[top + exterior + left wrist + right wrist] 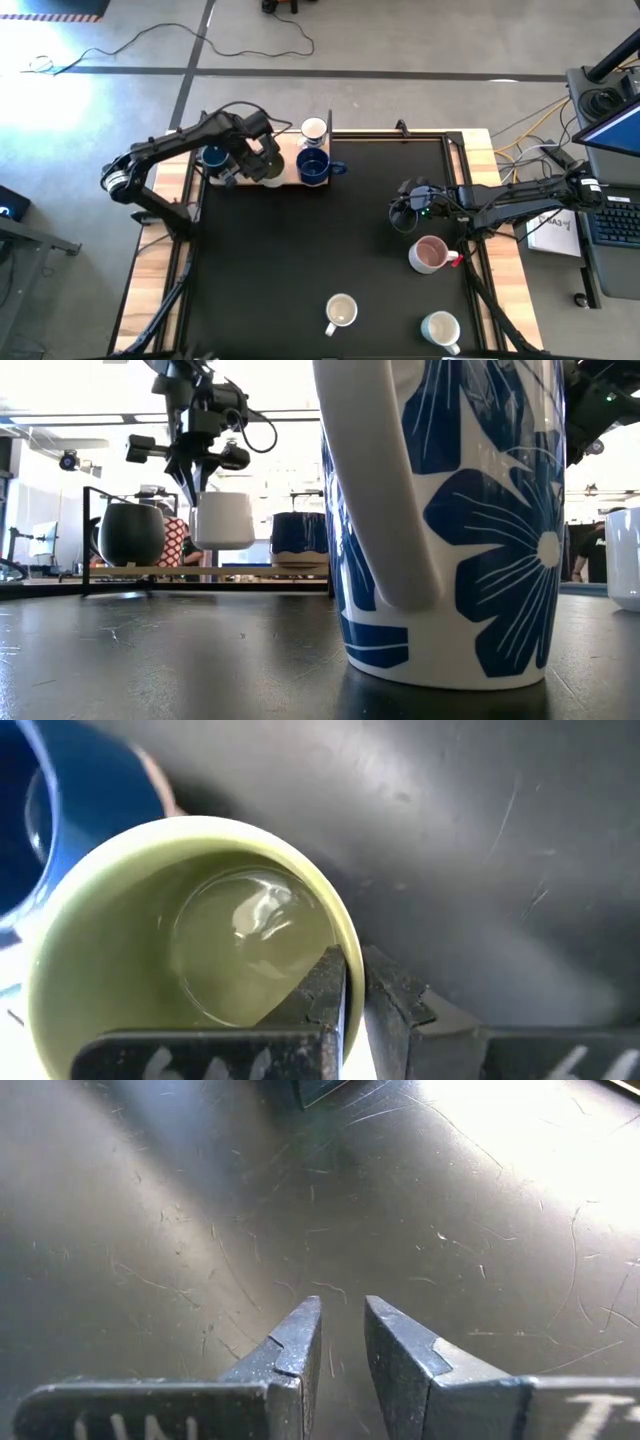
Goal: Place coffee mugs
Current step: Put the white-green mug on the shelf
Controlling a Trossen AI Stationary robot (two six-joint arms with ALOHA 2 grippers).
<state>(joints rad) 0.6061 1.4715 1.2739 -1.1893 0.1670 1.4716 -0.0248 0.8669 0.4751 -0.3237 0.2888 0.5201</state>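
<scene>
Gripping the rim of the olive-green-inside mug [200, 940], the left end effector [352, 995] has its two fingers pinched together on the mug's wall, one inside and one outside. In the low view this mug [223, 520] is white outside and hangs just above the wooden shelf [210, 572] at the far edge of the tabletop [320, 230], held from above by the left end effector [200, 470]. On the shelf, just beside the held mug, sits a dark blue mug [213, 156] on one side and a second dark blue mug [314, 167] on the other, with a white mug [314, 130] touching or nearly touching that second one, farther back on the shelf. In the high view the left end effector [268, 165] lies over the shelf between the two blue mugs. Well apart from the shelf, over the black mat, the right end effector [403, 212] hovers with its fingers [290, 1350] a narrow gap apart, holding nothing. Farther from the shelf stands the pink mug [430, 254], near the right end effector. Farthest from the shelf, at the near edge, stand a cream mug [341, 311] and a white mug with a pale inside [441, 328]. A blue-flowered white mug [450, 520] fills the low view, standing upright on the mat well in front of the shelf.
</scene>
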